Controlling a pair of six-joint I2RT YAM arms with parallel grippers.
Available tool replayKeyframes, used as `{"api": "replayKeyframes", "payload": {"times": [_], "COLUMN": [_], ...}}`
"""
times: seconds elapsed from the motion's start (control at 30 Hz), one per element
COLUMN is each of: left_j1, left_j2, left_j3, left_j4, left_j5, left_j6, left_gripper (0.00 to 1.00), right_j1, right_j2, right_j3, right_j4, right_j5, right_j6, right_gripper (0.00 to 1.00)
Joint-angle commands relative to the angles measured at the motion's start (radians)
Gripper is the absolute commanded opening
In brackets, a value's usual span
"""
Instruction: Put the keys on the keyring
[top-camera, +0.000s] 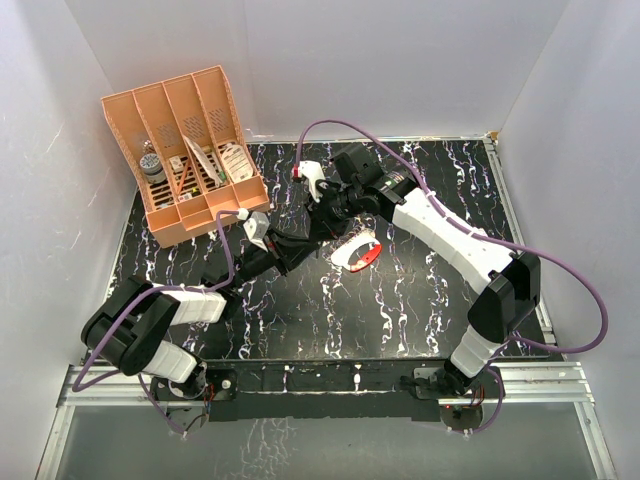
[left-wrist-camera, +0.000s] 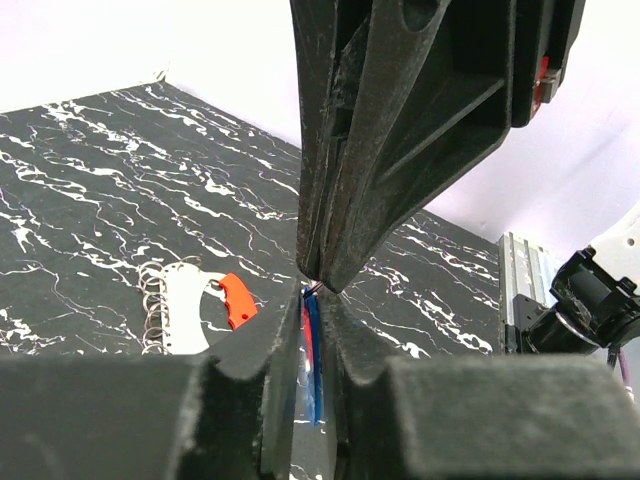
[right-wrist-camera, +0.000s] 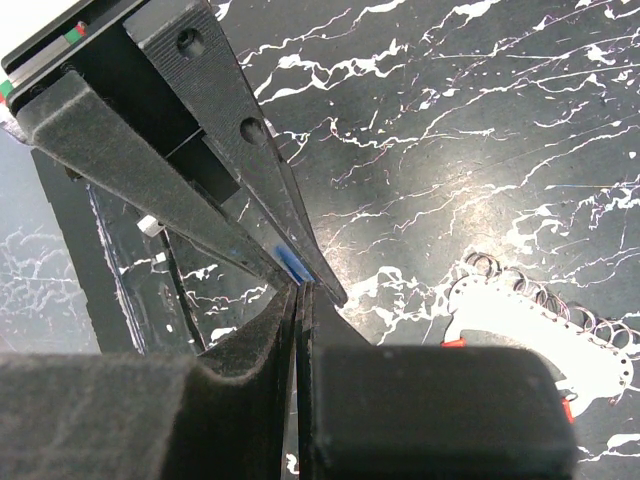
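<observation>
The key's blue head (left-wrist-camera: 316, 350) stands edge-on between my left gripper's (left-wrist-camera: 313, 300) shut fingers, with a thin red strip beside it. It shows as a blue sliver (right-wrist-camera: 291, 263) in the right wrist view. My right gripper (right-wrist-camera: 302, 295) is shut, and its tips pinch the key's end right at the left fingertips. Both grippers, left (top-camera: 312, 240) and right (top-camera: 330, 222), meet above the table's middle. The keyring (top-camera: 362, 252) lies flat on the table just right of them, pale with a red side and several small wire rings (left-wrist-camera: 190, 305) (right-wrist-camera: 530, 325).
An orange divided rack (top-camera: 185, 150) holding several small items stands at the back left. White walls close in the black marbled table (top-camera: 420, 300) on three sides. A metal rail (top-camera: 330, 380) runs along the near edge.
</observation>
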Motion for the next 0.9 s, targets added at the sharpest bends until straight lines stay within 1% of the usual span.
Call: {"api": "replayKeyframes", "payload": {"times": [0.0, 0.03, 0.1, 0.4, 0.57, 0.63, 0.7, 0.73, 0.87], "left_j1": [0.003, 0.004, 0.004, 0.003, 0.004, 0.004, 0.004, 0.003, 0.004], "left_j2": [0.001, 0.001, -0.001, -0.003, 0.005, 0.009, 0.01, 0.01, 0.005], "left_j3": [0.034, 0.033, 0.03, 0.026, 0.015, 0.007, -0.001, -0.005, -0.004], "left_j4": [0.058, 0.06, 0.061, 0.084, 0.085, 0.093, 0.102, 0.101, 0.08], "left_j5": [0.019, 0.02, 0.014, 0.01, 0.011, 0.005, -0.003, -0.006, -0.023], "left_j6": [0.016, 0.015, 0.017, 0.0, -0.013, -0.021, -0.03, -0.033, -0.047], "left_gripper": [0.07, 0.04, 0.0, 0.0, 0.0, 0.0, 0.0, 0.0, 0.0], "right_j1": [0.007, 0.007, 0.007, 0.008, 0.007, 0.007, 0.007, 0.007, 0.007], "right_j2": [-0.045, -0.043, -0.043, -0.049, -0.067, -0.078, -0.092, -0.099, -0.13], "right_j3": [0.002, 0.003, 0.003, -0.011, -0.017, -0.019, -0.023, -0.027, -0.052], "right_j4": [0.037, 0.037, 0.037, 0.052, 0.101, 0.129, 0.161, 0.178, 0.239], "right_j5": [-0.019, -0.02, -0.022, -0.014, 0.017, 0.03, 0.046, 0.054, 0.077], "right_j6": [-0.005, -0.005, -0.004, 0.001, 0.028, 0.043, 0.058, 0.066, 0.08], "right_gripper": [0.0, 0.0, 0.0, 0.0, 0.01, 0.12, 0.3, 0.34, 0.36]}}
